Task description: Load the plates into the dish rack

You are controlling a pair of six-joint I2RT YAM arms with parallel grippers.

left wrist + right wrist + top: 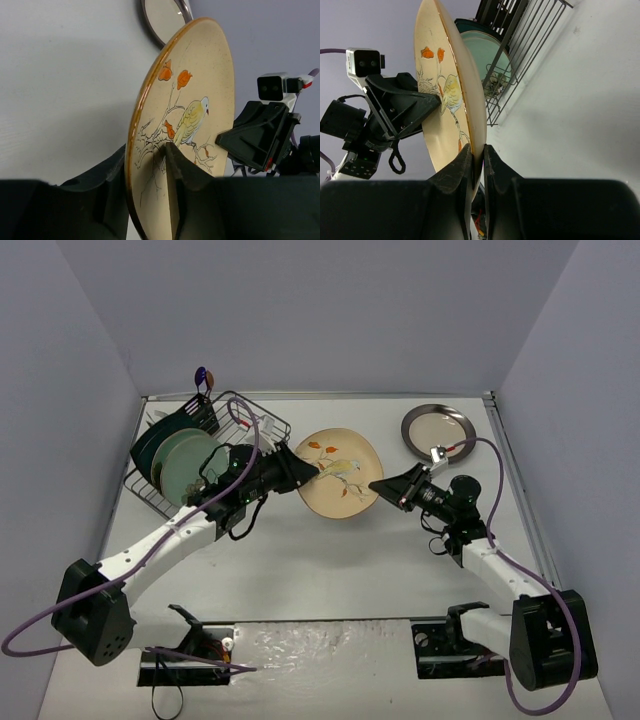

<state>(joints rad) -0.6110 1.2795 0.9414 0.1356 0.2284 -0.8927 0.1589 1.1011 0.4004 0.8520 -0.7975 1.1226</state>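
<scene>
A cream plate (340,475) painted with a bird and orange flowers hangs tilted above the table, held from both sides. My left gripper (300,472) has its fingers on either face of the plate's left rim (190,100) and looks shut on it (147,150). My right gripper (385,485) is shut on the opposite rim (477,150), pinching the thin edge of the plate (445,85). The black wire dish rack (265,420) stands at back left, holding a dark teal plate (150,445) and a mint-green plate (185,465) upright. A beige dark-rimmed plate (437,427) lies flat at back right.
A dark cutlery holder (205,410) with a utensil sticking up sits at the rack's far corner. The rack's wire wall (520,50) is to the left of the held plate. Grey walls enclose the table on three sides.
</scene>
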